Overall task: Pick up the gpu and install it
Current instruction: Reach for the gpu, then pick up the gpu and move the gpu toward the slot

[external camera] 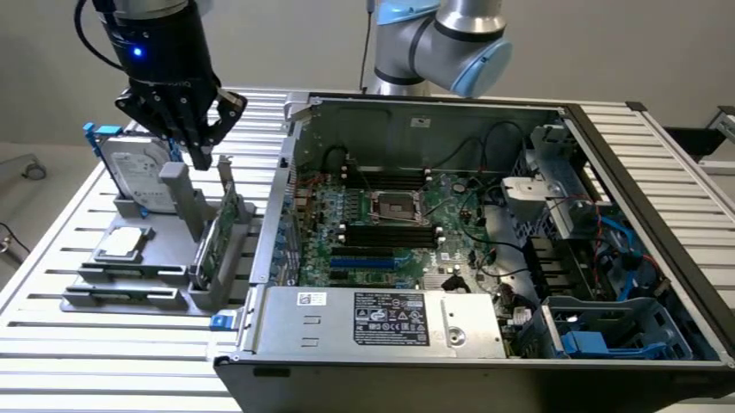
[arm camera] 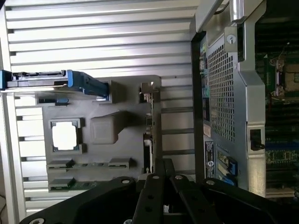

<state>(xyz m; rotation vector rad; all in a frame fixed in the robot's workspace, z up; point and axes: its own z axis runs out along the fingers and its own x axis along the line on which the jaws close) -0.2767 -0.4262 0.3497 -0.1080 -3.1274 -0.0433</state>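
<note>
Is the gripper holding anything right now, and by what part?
Nothing is held. The gripper hovers above the gpu, which stands upright in the gray holder.

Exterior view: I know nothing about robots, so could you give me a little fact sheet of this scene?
gripper: close above the gpu, contact unclear
gpu: upright on edge in the grey holder, not installed
also in holder: hard drive, processor chip
computer case: open, motherboard exposed, to the exterior view's right of the holder
surface: slatted table
</note>
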